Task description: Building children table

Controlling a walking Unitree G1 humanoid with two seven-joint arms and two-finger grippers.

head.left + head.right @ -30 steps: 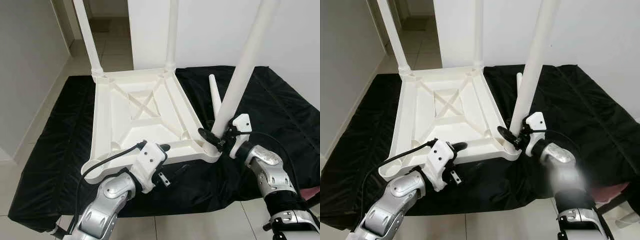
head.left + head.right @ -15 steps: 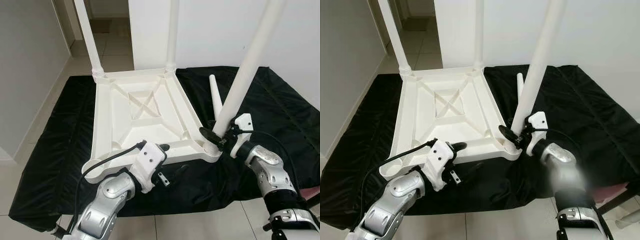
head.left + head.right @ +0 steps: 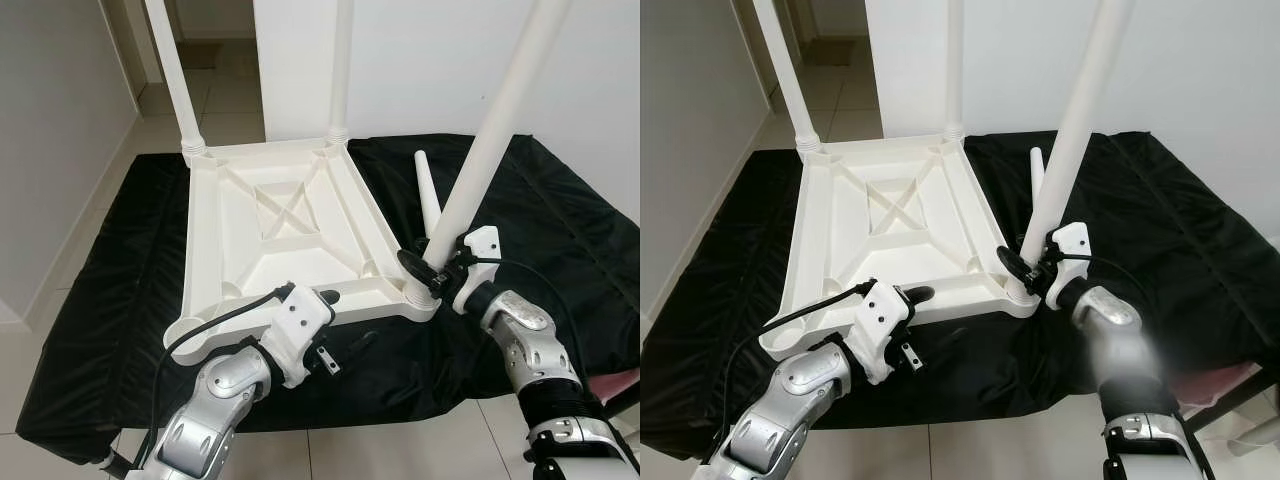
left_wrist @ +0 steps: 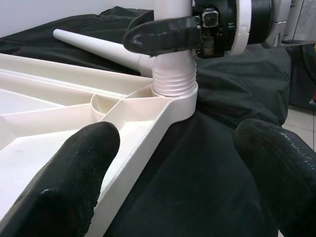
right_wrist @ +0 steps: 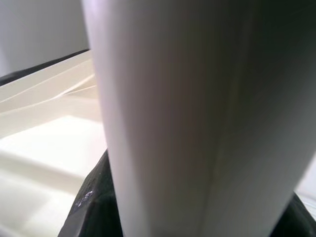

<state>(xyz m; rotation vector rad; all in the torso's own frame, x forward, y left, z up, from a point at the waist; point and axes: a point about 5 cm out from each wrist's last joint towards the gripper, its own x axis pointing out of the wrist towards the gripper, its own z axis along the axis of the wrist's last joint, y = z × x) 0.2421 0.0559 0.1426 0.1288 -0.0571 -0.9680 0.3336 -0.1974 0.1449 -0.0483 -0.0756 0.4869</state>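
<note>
Right now the right hand (image 3: 432, 272) is closed around the bottom of a white table leg (image 3: 490, 150), just above the ribbed end that sits in the corner socket of the white tabletop (image 3: 290, 225). That leg leans up and away toward 1 o'clock. The tabletop lies upside down on a black cloth (image 3: 560, 210), so you can see the ribs and the big X under it. The held leg is at the near right corner, at about 4 o'clock on the tabletop. Two more legs already stand up at the far corners, one leg (image 3: 172, 70) at 11 o'clock and the other leg (image 3: 342, 65) at 1 o'clock. A loose leg (image 3: 428, 190) lies flat on the cloth, just beside the right edge of the tabletop, past the held leg. The left hand (image 3: 345, 330) is at the near edge of the tabletop, at about 6 o'clock. Its fingers (image 4: 74, 168) are spread wide and hold nothing, with one above the edge of the tabletop and the other above the cloth. Past the cloth there is a tiled floor (image 3: 225, 95) and a white wall (image 3: 420, 60).
</note>
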